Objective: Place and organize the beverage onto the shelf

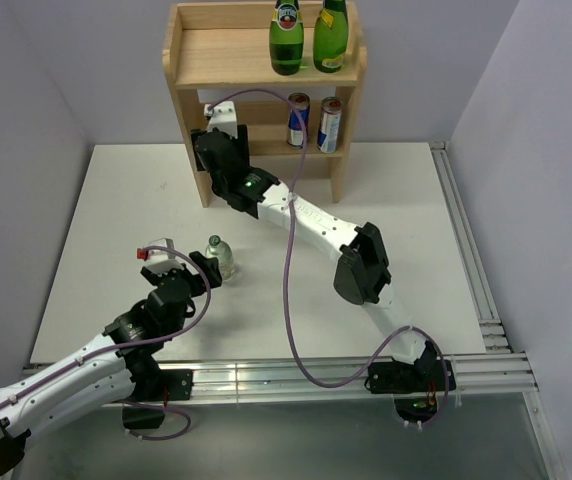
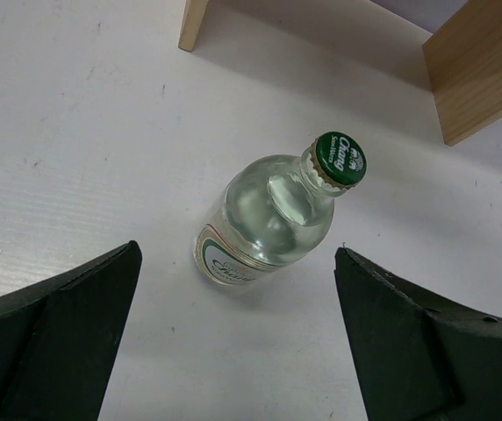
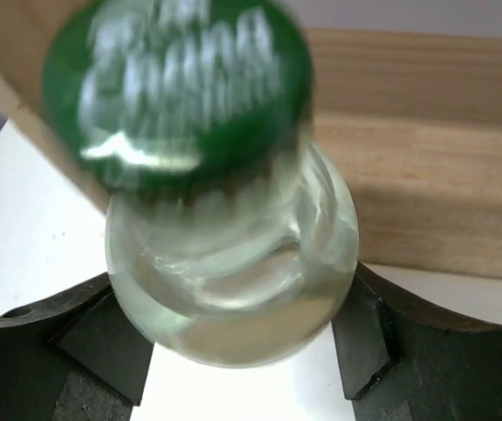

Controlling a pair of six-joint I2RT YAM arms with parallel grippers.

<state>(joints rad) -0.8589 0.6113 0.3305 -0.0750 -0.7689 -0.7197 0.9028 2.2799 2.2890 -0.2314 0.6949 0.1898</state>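
Top external view: the shelf point(image 1: 191, 95) stands at the far side of the table point(image 1: 416, 220), well ahead of both arm bases. On its top tier we note two green bottles point(image 1: 286, 40) side by side at the right end. Two cans point(image 1: 298, 120) sit on the tier below, also to the right.

Left claw point(image 2: 236, 249): released, fingers point(image 2: 67, 333) spread wide. Bottle A point(image 2: 268, 219) (clear glass, green cap) stands upright on the table just ahead of the claw, centred between the two fingers and touching neither. Beyond it, farther ahead of the claw, the wooden feet of the shelf show at the top of the left wrist view.

Right claw point(image 3: 233, 289): clenched on bottle B point(image 3: 233, 263), also clear glass with a green cap. Both pads point(image 3: 361, 338) press against the glass body, one on each side, and the cap points up toward the wrist camera, blurred. Shelf wood fills the view directly behind the claw, and white table shows below and to the left of it.

From above, the right arm reaches to the left half of the shelf at the level of the lower tiers. Its wrist hides the claw and bottle B there. We cannot tell whether bottle B rests on a tier, on the table, or hangs free in the grip.
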